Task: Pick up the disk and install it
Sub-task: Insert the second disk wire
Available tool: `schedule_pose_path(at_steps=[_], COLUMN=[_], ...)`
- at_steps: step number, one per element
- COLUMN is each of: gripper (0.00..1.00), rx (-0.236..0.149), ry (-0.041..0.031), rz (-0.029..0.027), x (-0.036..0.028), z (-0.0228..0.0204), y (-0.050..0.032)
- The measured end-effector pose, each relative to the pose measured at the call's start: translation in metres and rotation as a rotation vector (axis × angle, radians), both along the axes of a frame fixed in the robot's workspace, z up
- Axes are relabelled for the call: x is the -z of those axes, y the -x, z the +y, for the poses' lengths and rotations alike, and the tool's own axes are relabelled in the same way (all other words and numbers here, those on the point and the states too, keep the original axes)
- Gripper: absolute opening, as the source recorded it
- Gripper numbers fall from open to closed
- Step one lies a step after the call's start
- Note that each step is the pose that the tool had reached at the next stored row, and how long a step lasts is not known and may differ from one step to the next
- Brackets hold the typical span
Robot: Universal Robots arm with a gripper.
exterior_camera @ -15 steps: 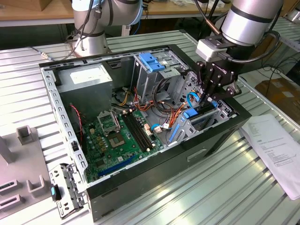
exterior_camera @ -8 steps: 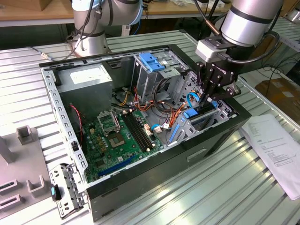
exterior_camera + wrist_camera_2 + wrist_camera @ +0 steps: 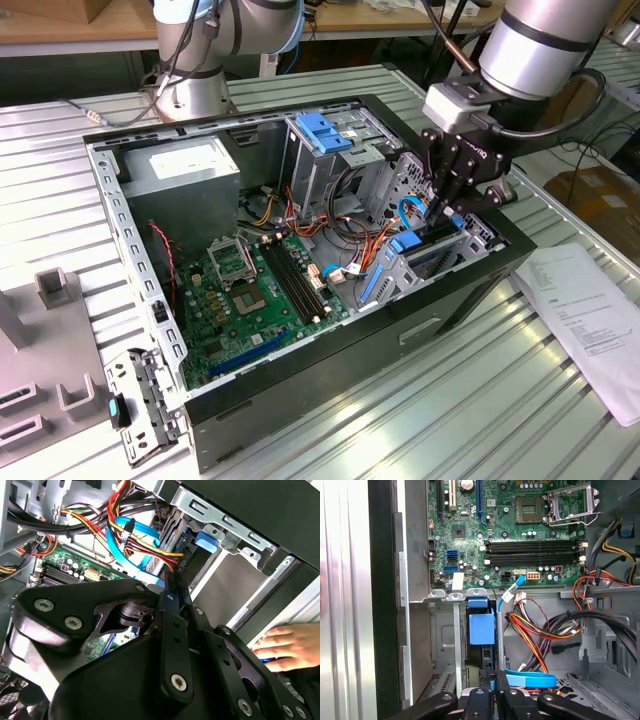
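Observation:
The disk [image 3: 405,245] stands on edge in the front drive bay of the open computer case [image 3: 330,370], its blue carrier frame showing. In the first wrist view the disk [image 3: 481,627] sits deep in the bay slot, straight beyond the fingertips. My gripper [image 3: 440,228] reaches down into that bay from above. Its fingers are drawn together in both wrist views, gripper [image 3: 493,682] and gripper [image 3: 171,592], with nothing between them.
Blue and coloured cables [image 3: 532,680] hang right beside the bay. A tall drive cage with a blue tab [image 3: 320,135] stands behind it, the motherboard [image 3: 255,290] alongside. A person's hand [image 3: 290,647] rests on the case's outer wall. A paper sheet [image 3: 590,320] lies on the exterior view's right, a perforated bracket [image 3: 135,410] on its left.

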State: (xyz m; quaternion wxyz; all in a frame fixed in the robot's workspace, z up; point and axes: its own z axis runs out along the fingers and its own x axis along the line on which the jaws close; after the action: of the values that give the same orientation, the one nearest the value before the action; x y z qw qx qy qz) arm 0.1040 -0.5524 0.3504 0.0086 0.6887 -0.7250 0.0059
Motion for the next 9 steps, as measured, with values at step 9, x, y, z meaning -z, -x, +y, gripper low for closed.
schedule_pose_path(at_steps=[9], gripper=[0.16], rx=[0.001], ry=[-0.0255], rz=[0.0], x=[0.0029], z=[-0.0044], y=[0.0])
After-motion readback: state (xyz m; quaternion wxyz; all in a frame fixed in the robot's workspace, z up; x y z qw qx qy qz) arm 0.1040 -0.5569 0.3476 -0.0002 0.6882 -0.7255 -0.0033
